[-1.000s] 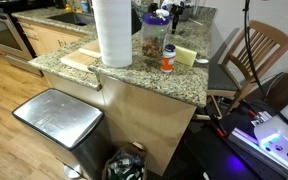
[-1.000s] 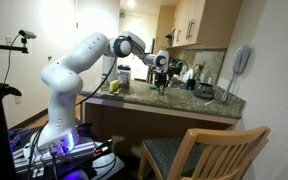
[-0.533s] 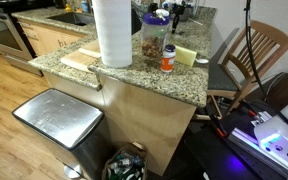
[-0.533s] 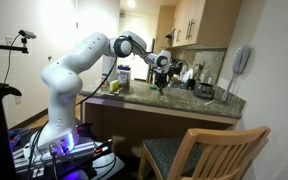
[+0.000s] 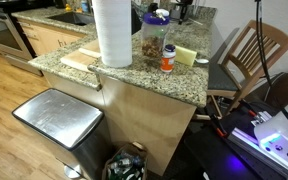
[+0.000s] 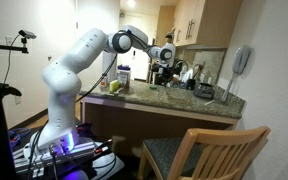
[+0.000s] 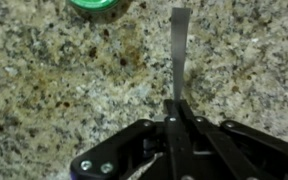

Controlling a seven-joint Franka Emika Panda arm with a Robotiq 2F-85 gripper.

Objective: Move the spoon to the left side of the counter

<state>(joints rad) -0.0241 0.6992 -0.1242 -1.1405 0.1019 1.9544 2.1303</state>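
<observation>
Pincer: black two-finger pincer point(image 7: 174, 108) enters from the bottom edge of the wrist view, jaws clenched on the spoon's lower end
Spoon: slim grey metal spoon point(image 7: 178, 50); only a flat strip of handle shows, centre-right of the wrist view
Spoon axis: runs almost straight up the frame, leaning slightly right; the squared free end points at the top edge, the other end is hidden between the fingers
Spoon bowl: out of sight
Under the spoon: speckled beige-grey granite counter point(image 7: 54, 90) fills the wrist view; whether the strip touches it I cannot tell
Upper left, wrist view: round green lid point(image 7: 99, 5), cut by the top edge, well apart from the spoon
Upper centre, exterior view: pincer point(image 6: 164, 60) hangs above the counter point(image 6: 189, 108) at the end of the white jointed arm point(image 6: 79, 55); spoon too small to make out
Counter top, exterior view: tall white paper towel roll point(image 5: 112, 30) beside a clear jar with brown contents point(image 5: 154, 42), both upright on the counter point(image 5: 174, 85)
Lower left: steel-lidded trash bin point(image 5: 56, 115) below the counter's edge
</observation>
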